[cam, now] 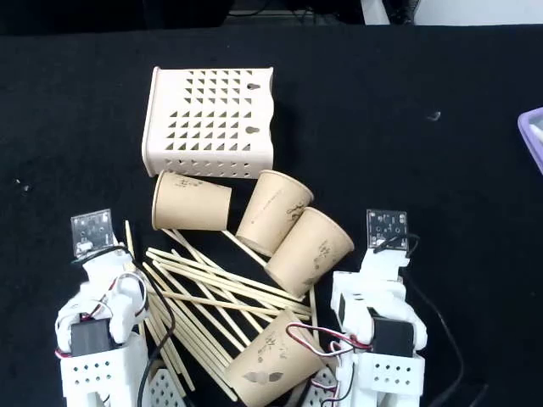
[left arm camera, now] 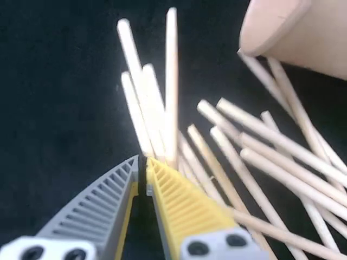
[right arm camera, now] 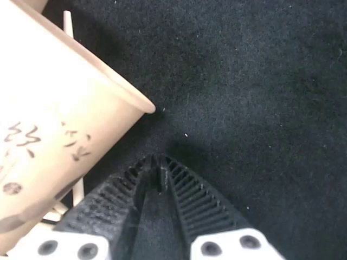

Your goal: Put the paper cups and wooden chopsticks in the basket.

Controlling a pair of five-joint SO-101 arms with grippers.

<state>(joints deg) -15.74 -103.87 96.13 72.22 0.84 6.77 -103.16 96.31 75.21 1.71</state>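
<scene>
A beige perforated basket (cam: 212,123) lies at the back of the black table. Three paper cups lie on their sides in front of it (cam: 191,202) (cam: 273,212) (cam: 310,252), and a fourth cup (cam: 271,360) lies near the front edge between the arms. Several wooden chopsticks (cam: 212,297) are scattered under and between the cups. My left gripper (left arm camera: 143,160) is shut and holds nothing, its tips right over the chopsticks. My right gripper (right arm camera: 157,161) is also shut and holds nothing, over bare cloth beside a cup's rim (right arm camera: 81,92).
The left arm (cam: 97,331) and right arm (cam: 382,326) sit folded at the front, either side of the pile. A purple container edge (cam: 532,136) shows at the far right. Bare black cloth (cam: 424,170) lies to the right of the cups.
</scene>
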